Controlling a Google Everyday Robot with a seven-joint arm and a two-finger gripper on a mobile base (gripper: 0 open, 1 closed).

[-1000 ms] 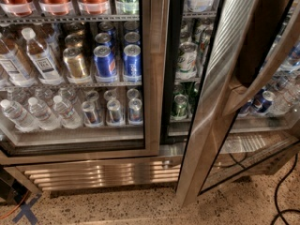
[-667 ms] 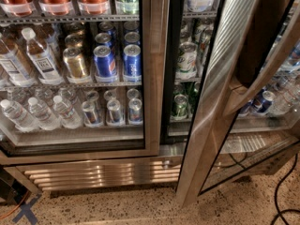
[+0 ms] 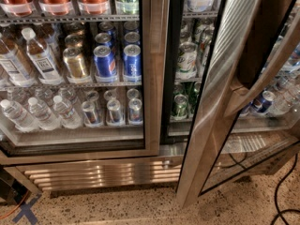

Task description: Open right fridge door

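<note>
The right fridge door (image 3: 220,93) is a glass panel in a wide brushed-steel frame with a black inner edge. It stands open, swung out toward the camera, and its lower corner (image 3: 187,200) is above the floor. Its steel handle bar (image 3: 262,78) runs diagonally across the glass. The opened compartment shows green cans (image 3: 180,104) and bottles on shelves. The left door (image 3: 152,78) is shut, with water bottles (image 3: 37,111), gold cans (image 3: 75,62) and blue cans (image 3: 117,60) behind its glass. The gripper is not in view. A dark shape (image 3: 260,27) by the handle cannot be identified.
A steel vent grille (image 3: 103,172) runs along the fridge base. A black cable (image 3: 281,191) lies on the speckled floor at the right. An orange cable and a blue tape cross (image 3: 26,212) lie at the bottom left beside a dark object (image 3: 7,191).
</note>
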